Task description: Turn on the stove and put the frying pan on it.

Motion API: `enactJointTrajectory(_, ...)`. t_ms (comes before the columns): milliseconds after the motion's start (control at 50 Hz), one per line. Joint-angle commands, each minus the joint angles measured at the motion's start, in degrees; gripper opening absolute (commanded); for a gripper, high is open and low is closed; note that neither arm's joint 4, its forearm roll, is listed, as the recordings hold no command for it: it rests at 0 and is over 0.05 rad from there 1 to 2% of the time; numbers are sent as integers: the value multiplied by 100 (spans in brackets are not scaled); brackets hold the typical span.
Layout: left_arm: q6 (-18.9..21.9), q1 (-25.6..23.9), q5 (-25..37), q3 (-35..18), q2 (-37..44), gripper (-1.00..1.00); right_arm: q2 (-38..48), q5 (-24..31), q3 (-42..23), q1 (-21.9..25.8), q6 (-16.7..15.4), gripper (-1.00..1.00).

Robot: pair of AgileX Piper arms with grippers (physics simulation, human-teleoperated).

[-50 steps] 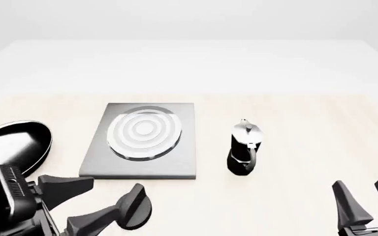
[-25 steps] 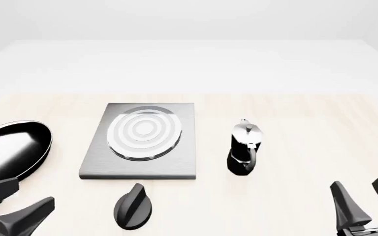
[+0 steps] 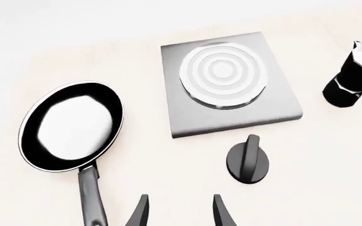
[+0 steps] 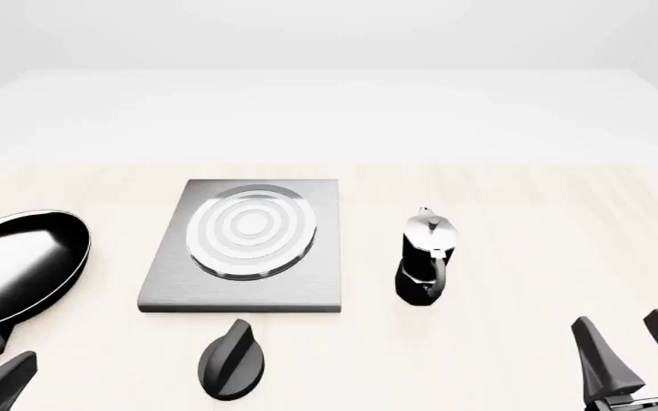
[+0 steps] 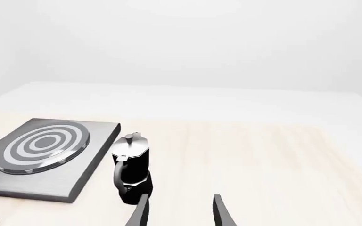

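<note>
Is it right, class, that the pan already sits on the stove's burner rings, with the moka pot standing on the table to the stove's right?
Not quite. The pan lies on the table to the left of the stove, whose rings are bare, as the front view shows. The moka pot does stand on the table to the stove's right.

We take the stove point(image 4: 243, 244) as our landmark on the table point(image 4: 512, 205). Left of it, well apart, lies the frying pan point(image 4: 14, 267), its handle pointing toward the near edge. Just before the stove's near edge sits the knob point(image 4: 232, 360). To the stove's right, near but not touching, stands the moka pot point(image 4: 425, 257), upright.
</note>
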Motion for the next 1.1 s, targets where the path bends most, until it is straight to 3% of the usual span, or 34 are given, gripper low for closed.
enactJointTrajectory(20,311,854,60,74,60,100,0,-3,3,27,18,100)
enactJointTrajectory(200,271,1342,-289,362,321,100,1,-8,4,69,28,100)
enactJointTrajectory(340,479,1877,-832,594,744,100,2,-22,-1,92,32,100)
enactJointTrajectory(600,728,2396,-1387,707,1279,100,3,-34,2,134,37,100)
enactJointTrajectory(860,1160,3145,-2357,941,2165,100,5,-37,-2,153,42,100)
enactJointTrajectory(1100,1317,3555,-3118,1008,2944,100,11,-45,-9,192,38,100)
